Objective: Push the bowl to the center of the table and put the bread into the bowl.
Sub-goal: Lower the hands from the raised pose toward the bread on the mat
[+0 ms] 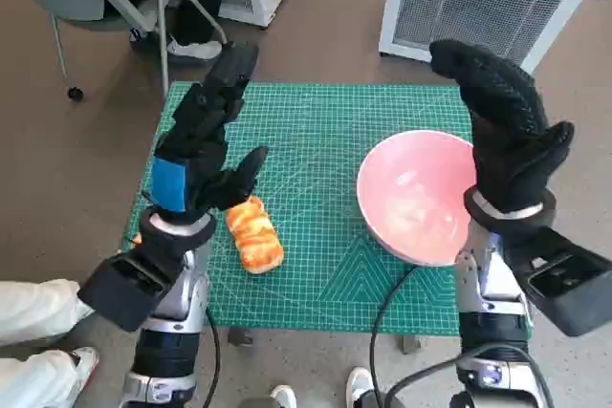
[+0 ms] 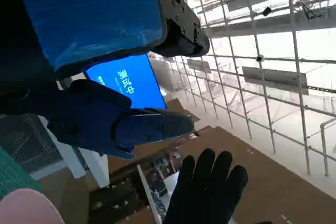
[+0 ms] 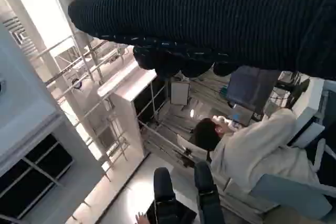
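**Both hands raised above the mat, bread and bowl lying apart**

From the head view we see a green gridded cutting mat (image 1: 316,140) covering the worktop. We take the shallow round pink bowl (image 1: 416,198) as our landmark: it sits on the mat toward the robot's right, well off the mat's middle. The golden-orange glazed bread roll (image 1: 254,234) lies on the mat well apart from the bowl, on its left side, outside it. Our left hand (image 1: 206,136), black with blue tape on its back, is lifted above the mat beyond the roll, further from the bowl; its fingers (image 1: 229,74) are stretched out and spread, holding nothing. Our right hand (image 1: 507,131), in the black knitted glove, is raised at the bowl's right rim, fingers extended and apart, nothing in them; whether it touches the rim we cannot tell. White grilled cabinets (image 1: 478,2) stand on the floor beyond the bowl.

From the left wrist view we see the taped back and its parted fingers (image 2: 152,127), a sliver of the bowl in a corner, and the gloved hand with its fingers up.

From the right wrist view we see the glove as a dark band and a seated person in a pale top (image 3: 257,150); the fingers hardly show here.
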Tool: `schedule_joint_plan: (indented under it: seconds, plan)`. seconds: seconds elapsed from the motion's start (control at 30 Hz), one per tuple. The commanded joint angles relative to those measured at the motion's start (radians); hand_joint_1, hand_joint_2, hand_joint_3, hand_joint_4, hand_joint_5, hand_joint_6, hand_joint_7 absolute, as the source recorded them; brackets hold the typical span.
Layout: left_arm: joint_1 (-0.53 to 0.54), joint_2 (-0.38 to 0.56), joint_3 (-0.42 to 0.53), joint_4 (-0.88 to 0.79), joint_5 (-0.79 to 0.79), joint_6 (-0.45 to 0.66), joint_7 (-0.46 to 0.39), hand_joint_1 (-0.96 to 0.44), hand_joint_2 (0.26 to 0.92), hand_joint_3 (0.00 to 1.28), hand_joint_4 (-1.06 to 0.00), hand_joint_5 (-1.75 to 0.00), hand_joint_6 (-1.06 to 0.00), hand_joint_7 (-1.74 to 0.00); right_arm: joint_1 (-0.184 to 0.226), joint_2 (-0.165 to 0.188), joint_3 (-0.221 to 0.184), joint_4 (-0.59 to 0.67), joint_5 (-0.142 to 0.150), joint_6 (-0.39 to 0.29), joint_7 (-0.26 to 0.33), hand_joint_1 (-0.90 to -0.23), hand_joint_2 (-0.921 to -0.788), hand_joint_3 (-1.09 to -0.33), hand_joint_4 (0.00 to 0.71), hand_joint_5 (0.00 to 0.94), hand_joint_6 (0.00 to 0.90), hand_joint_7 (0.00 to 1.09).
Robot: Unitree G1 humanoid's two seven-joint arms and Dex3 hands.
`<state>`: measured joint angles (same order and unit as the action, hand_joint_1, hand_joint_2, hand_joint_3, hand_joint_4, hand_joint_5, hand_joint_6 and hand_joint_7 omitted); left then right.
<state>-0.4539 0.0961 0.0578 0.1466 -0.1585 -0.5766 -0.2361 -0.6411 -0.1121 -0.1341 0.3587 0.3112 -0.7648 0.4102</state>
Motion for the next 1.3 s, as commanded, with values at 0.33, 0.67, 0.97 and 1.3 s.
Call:
schedule_joint_plan:
  seconds: [0.33, 0.67, 0.97, 1.3]
  plan:
    - [-0.012, 0.005, 0.004, 0.0, -0.01, 0.006, -0.008, -0.37, 0.921, 0.36, -0.29, 0.0, -0.45, 0.0, 0.02, 0.002, 0.0, 0.016, -0.006, 0.01, -0.002, -0.536, -0.921, -0.934, -0.001, 0.413, -0.001, 0.59]
    - [-0.014, 0.003, 0.005, 0.0, -0.001, -0.003, -0.006, -0.37, 0.921, 0.35, -0.27, 0.0, -0.43, 0.0, 0.027, -0.014, -0.013, 0.027, 0.004, -0.005, 0.01, -0.537, -0.921, -0.933, -0.001, 0.43, -0.001, 0.59]
    - [-0.005, 0.005, 0.011, 0.01, -0.003, -0.026, -0.008, -0.37, 0.921, 0.36, -0.26, 0.0, -0.43, 0.0, 0.03, -0.091, -0.124, 0.189, 0.033, -0.079, 0.015, -0.543, -0.921, -0.899, -0.001, 0.438, -0.001, 0.61]
    - [0.014, 0.01, 0.023, 0.009, -0.01, -0.035, -0.009, -0.36, 0.921, 0.36, -0.25, 0.0, -0.43, 0.0, 0.09, -0.116, -0.222, 0.286, -0.092, -0.117, -0.204, -0.477, -0.921, -0.937, 0.01, 0.454, -0.001, 0.61]
